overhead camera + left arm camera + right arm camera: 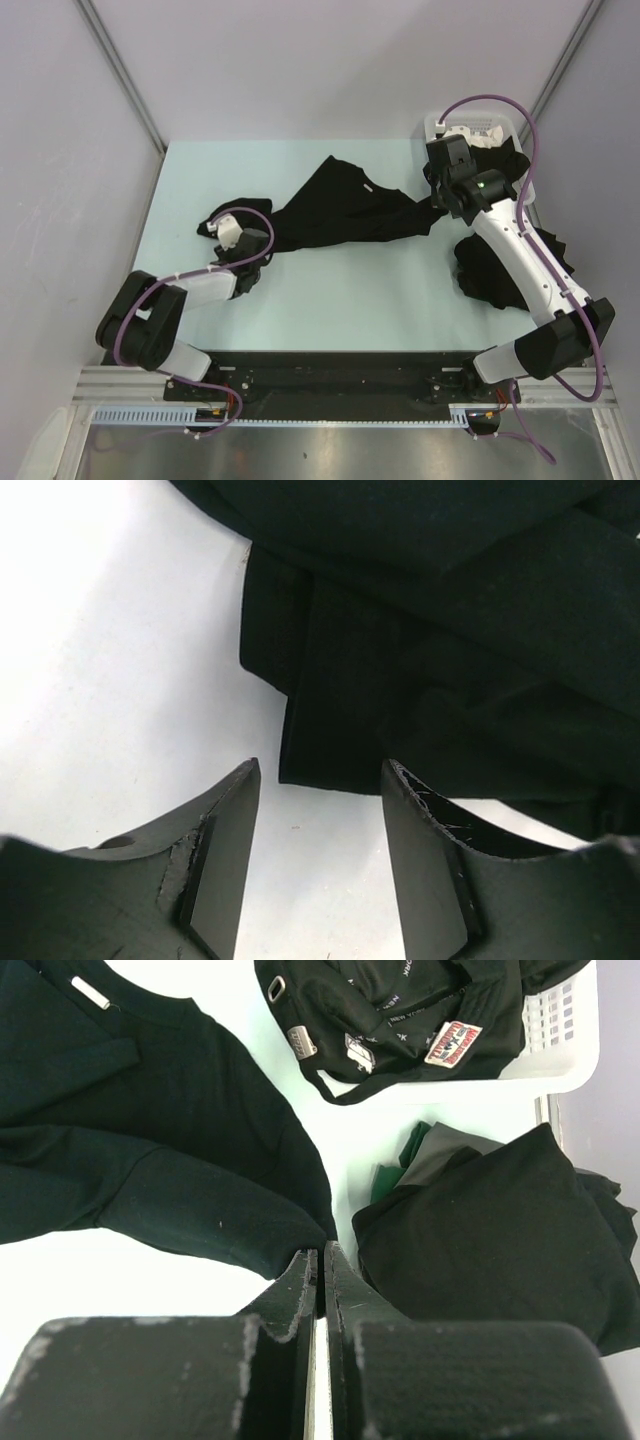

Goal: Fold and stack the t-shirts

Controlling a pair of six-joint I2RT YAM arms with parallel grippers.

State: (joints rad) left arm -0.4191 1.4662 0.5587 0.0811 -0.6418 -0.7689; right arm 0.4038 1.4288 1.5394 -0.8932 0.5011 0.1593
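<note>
One black t-shirt (345, 205) lies crumpled and unfolded in the middle of the surface (330, 290). A dark pile (488, 272) sits by the right edge, with more clothes in the basket (570, 1055) at the far right corner. Left end effector (320, 772) apart, shirt hem just ahead; right end effector (320, 1256) together at a sleeve tip, pinch unclear. Judged early: folding of this shirt not yet begun.

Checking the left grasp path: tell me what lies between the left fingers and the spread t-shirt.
Nothing but bare table, seen in the left wrist view; the left fingers stand open, with the t-shirt right at their tips.
</note>
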